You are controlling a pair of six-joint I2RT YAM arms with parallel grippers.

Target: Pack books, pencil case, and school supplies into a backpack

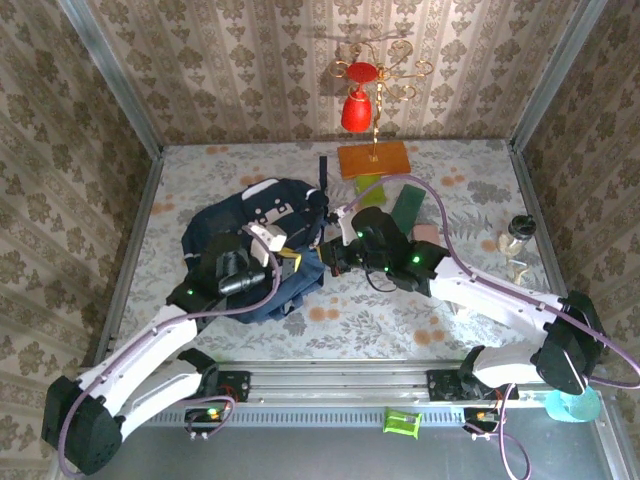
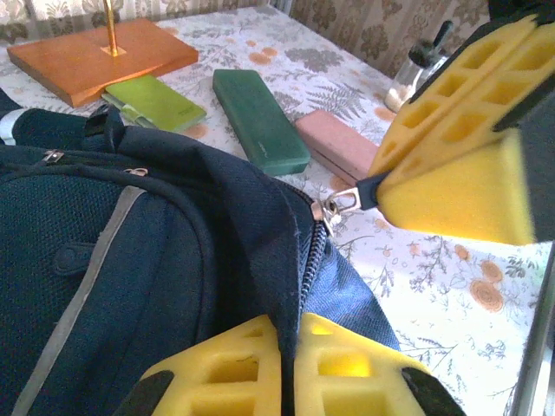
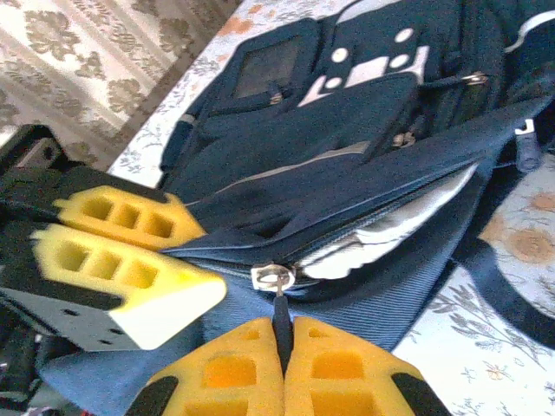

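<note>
Backpack (image 1: 255, 235): navy with white-grey patches, lying flat on the table (image 1: 380, 320), front pockets up. We see its main zip partly open along the right-hand edge.
Opening: a pale layer (image 3: 373, 244) shows inside the backpack's mouth, but we cannot tell what it is.
Left gripper (image 2: 284, 351): at the backpack's near right edge, yellow pads pressed together on a fold of the navy fabric beside the zip.
Zip pull (image 3: 280, 314): a dark tab on the backpack's zip line, pinched from below.
Right gripper (image 3: 284, 355): just right of the backpack, jaws clamped on the zip pull, near the left gripper and apart from it.
Light green piece (image 2: 156, 100): flat on the table beyond the backpack's far right corner, outside the backpack.
Orange slab (image 2: 95, 56): carries a gold stem (image 2: 110, 26) and lies just beyond the light green piece, farther from the backpack.
Dark green piece (image 2: 260, 121): right of the backpack, just beside the light green piece, outside the backpack.
Pink piece (image 2: 334, 147): right of the backpack, just beside the dark green piece, outside the backpack.
Small jar (image 1: 517, 232): upright, well right of the backpack.
</note>
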